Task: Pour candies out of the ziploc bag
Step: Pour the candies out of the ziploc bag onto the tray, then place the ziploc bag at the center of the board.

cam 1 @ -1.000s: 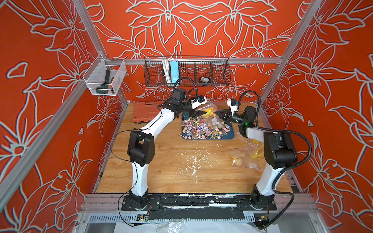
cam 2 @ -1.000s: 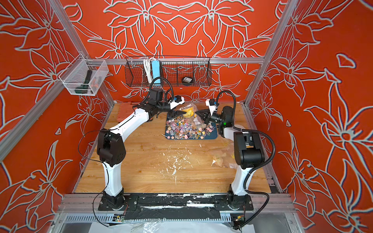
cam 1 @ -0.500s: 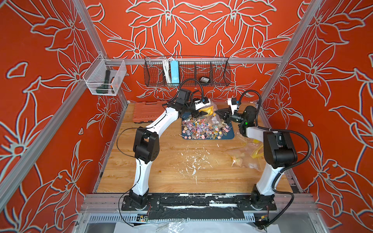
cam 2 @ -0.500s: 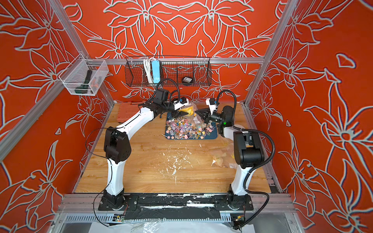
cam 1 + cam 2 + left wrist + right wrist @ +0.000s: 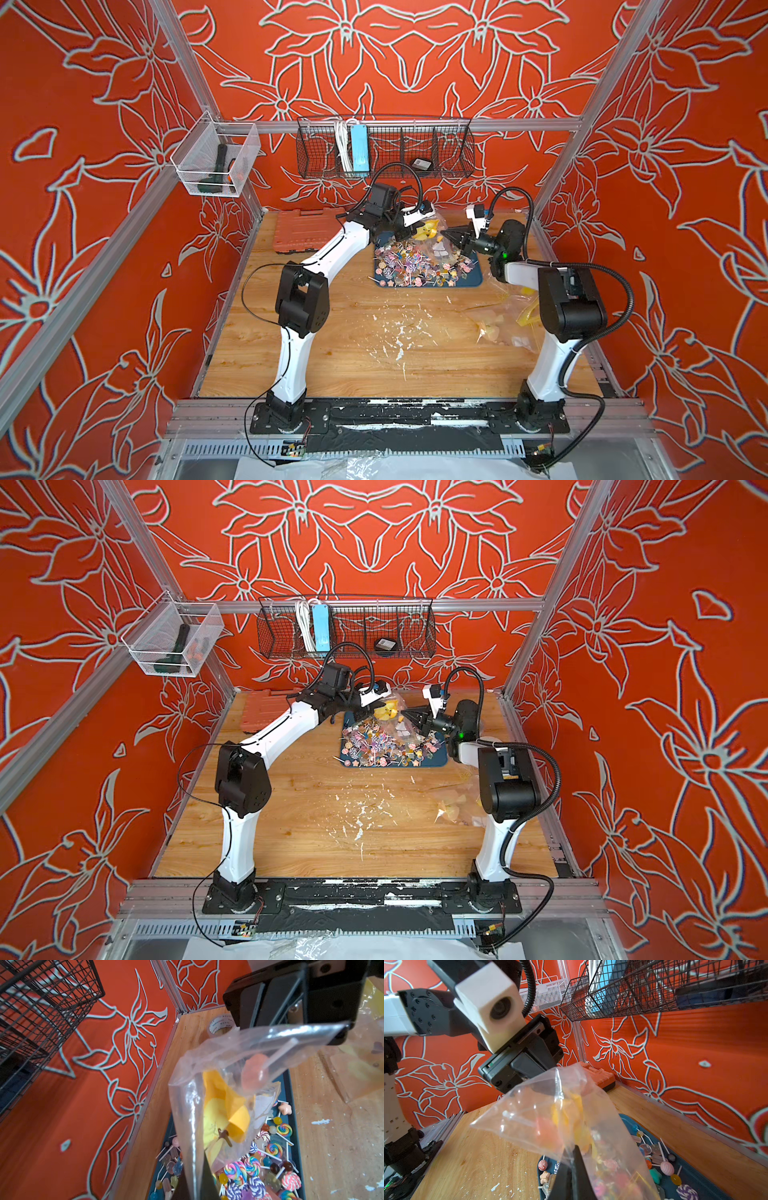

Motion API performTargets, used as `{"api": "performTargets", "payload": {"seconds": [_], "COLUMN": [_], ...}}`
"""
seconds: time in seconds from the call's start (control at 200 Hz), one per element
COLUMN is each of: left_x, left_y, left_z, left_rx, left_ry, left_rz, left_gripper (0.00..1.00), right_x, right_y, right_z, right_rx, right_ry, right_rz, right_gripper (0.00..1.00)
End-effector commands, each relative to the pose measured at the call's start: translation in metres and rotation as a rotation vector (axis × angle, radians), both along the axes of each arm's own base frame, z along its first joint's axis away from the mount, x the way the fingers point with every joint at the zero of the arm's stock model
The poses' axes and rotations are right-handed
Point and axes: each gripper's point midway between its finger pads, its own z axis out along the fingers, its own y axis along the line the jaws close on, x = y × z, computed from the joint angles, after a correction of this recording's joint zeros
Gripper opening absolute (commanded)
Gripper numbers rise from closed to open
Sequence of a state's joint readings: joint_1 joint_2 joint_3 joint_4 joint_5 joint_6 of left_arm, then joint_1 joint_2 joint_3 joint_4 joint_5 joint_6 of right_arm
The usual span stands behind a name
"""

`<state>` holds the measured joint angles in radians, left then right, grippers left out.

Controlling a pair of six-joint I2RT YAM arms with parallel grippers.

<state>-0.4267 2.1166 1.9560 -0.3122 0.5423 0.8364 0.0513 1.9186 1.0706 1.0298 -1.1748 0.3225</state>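
**A:** Grippers, any news?

**B:** Yes. The left gripper [image 5: 409, 227] has swung in and snapped its jaws together on the ziploc bag [image 5: 434, 241]. The right gripper [image 5: 451, 237] stays clamped on the opposite edge. With both holding it, I'd say the last shake-out can start.

**A:** Containers, front to back?

**B:** Crumpled spare bags [image 5: 496, 322] lie nearest, with yellow scraps showing in them. The blue tray [image 5: 476, 278] carries nearly all the candies [image 5: 415, 268]. The held bag hangs above the tray's far end, with one pink lollipop [image 5: 255, 1070] and yellow paper [image 5: 224, 1105] inside. Behind, the wire basket [image 5: 453, 162] holds a power strip [image 5: 360, 149].
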Motion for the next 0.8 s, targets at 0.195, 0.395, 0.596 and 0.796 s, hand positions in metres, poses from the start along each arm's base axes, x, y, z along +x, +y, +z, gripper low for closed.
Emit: {"api": "performTargets", "payload": {"seconds": [0.195, 0.395, 0.596, 0.796], "left_x": [0.008, 0.010, 0.010, 0.010], "left_y": [-0.008, -0.009, -0.010, -0.010], "left_z": [0.006, 0.006, 0.005, 0.006], "left_rx": [-0.001, 0.005, 0.012, 0.018], "left_ry": [-0.055, -0.068, -0.070, -0.075], "left_rz": [0.016, 0.028, 0.030, 0.032], "left_gripper": [0.00, 0.00, 0.00, 0.00], "right_x": [0.011, 0.009, 0.009, 0.009], "right_y": [-0.008, -0.012, -0.015, -0.017], "right_z": [0.005, 0.003, 0.000, -0.001], "right_rx": [-0.045, -0.064, -0.066, -0.072], "right_ry": [-0.037, -0.031, -0.025, -0.021], "right_rz": [-0.060, -0.085, -0.103, -0.111], "right_gripper": [0.23, 0.40, 0.48, 0.49]}}
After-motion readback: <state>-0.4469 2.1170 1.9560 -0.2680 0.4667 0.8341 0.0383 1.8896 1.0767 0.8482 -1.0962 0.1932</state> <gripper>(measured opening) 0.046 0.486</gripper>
